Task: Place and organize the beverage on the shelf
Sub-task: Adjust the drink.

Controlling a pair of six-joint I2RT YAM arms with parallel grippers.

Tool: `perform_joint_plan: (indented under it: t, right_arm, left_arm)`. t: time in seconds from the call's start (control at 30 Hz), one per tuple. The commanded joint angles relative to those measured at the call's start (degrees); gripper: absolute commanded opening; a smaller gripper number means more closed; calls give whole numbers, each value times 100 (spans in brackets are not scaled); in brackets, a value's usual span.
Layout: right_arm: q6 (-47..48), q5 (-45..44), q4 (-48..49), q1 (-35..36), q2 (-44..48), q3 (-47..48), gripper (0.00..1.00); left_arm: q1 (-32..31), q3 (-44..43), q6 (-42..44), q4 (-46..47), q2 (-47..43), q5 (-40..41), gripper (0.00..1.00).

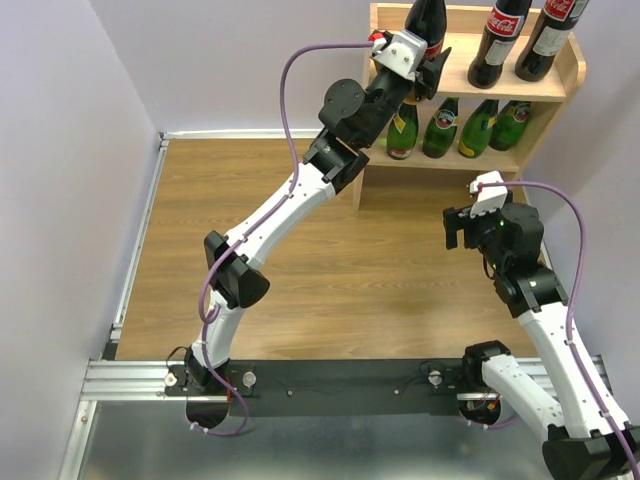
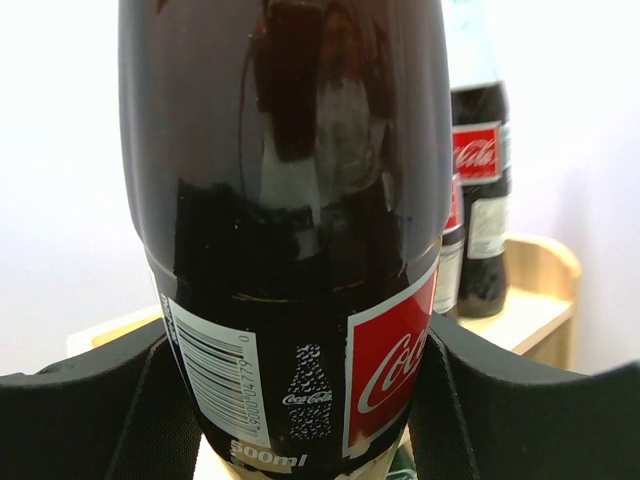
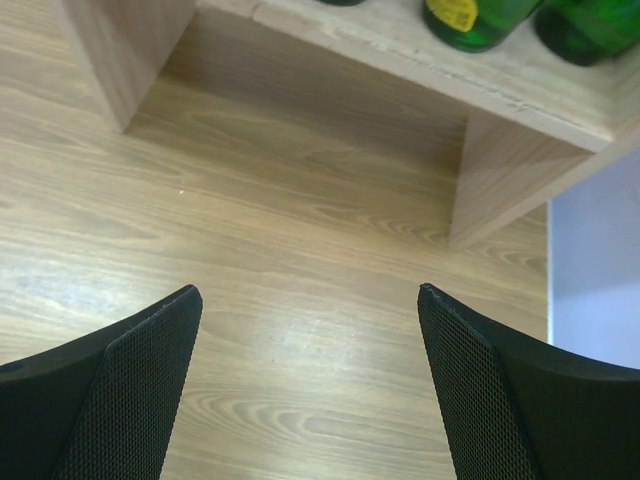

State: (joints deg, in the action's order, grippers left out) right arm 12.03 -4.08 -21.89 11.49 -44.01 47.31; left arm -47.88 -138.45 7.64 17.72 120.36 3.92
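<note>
Left wrist view: left gripper point(image 2: 300, 400) clamped on cola bottle point(image 2: 290, 200) at shelf point(image 1: 458, 78) top tier. Right gripper point(image 3: 310, 390): jaws wide, empty, over table point(image 3: 300, 250).

The near cola bottle point(image 2: 290, 250) in the left wrist view carries most of the print. Its red label point(image 2: 392, 372), at four o'clock on the glass, shows the start of the white Coca-Cola script, "Co" and little more. At six o'clock a small white bottle outline point(image 2: 308, 392) has "Coca-Cola" across it, and "500ml" stands below. The barcode panel point(image 2: 215, 375) at eight o'clock bears digits too small to read surely. A second cola bottle point(image 2: 482, 200), at two o'clock behind, shows only part of the "Coca-Cola" script. In the top view a cola label point(image 1: 507, 20) on the shelf point(image 1: 570, 75) shows part of that script. The green bottles point(image 1: 441, 125) have labels that cannot be read.
</note>
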Motion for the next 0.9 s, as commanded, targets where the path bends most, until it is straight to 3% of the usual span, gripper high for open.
perform_joint_plan:
  t: [0.0, 0.17, 0.3, 0.57, 0.87]
  right_arm:
    - [-113, 320, 132, -50, 103, -99, 94]
    - [-113, 547, 124, -50, -37, 295, 93]
    - [9, 688, 71, -41, -353, 1164, 91]
    - [-157, 1654, -140, -41, -1749, 4334, 85]
    - [-886, 2894, 9, -50, -3350, 6798, 81]
  left_arm:
    - [112, -656, 1, 1225, -197, 214, 0]
    - [156, -674, 9, 1304, -100, 249, 0]
    - [182, -692, 36, 1375, -39, 267, 0]
    - [305, -718, 1, 1410, 41, 276, 0]
    - [358, -718, -87, 1498, 137, 232, 0]
